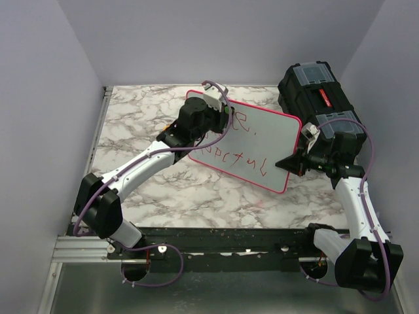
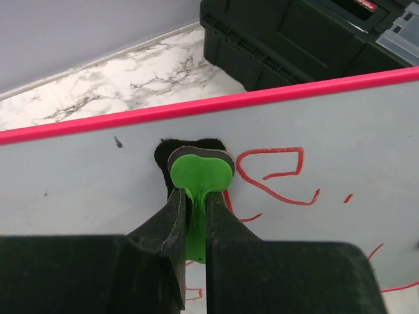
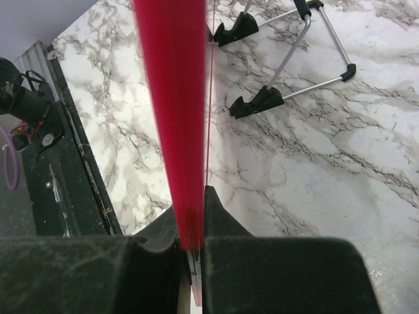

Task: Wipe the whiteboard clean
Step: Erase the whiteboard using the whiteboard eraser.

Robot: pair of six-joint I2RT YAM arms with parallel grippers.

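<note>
1. Grey walls (image 1: 196, 39) close in a marble desk (image 1: 196, 196), and my two arms reach out over it from the near edge.
2. The board (image 1: 268, 137) stands propped at a tilt on the far right part of the desk, between my arms. Its far right corner is near a black toolbox (image 1: 321, 91) in the back right corner.
3. The board is white with a pink rim (image 2: 262, 98). Red lettering (image 2: 272, 173) runs across its face in two or three rows that I cannot read.
4. My left fingers (image 2: 178, 212) are narrow, clamped on the flat green handle of an eraser (image 2: 200, 167).
5. The eraser's black felt head lies against the board's face, a little below the top rim and just left of the first red letter. The red strokes to its right are intact.
6. A small dark speck (image 2: 118, 140) sits on the white surface to the left of the eraser.
7. My right fingers (image 3: 213, 216) are pinched on the board's right edge, near its lower corner. In the right wrist view the pink rim runs edge-on between them and away up the frame.
8. Behind the board, that view shows a wire stand with black feet (image 3: 255, 103) resting on the marble.
9. From above, my left arm crosses the desk diagonally to the board's upper left, while my right arm comes up along the right side, beside the toolbox.
</note>
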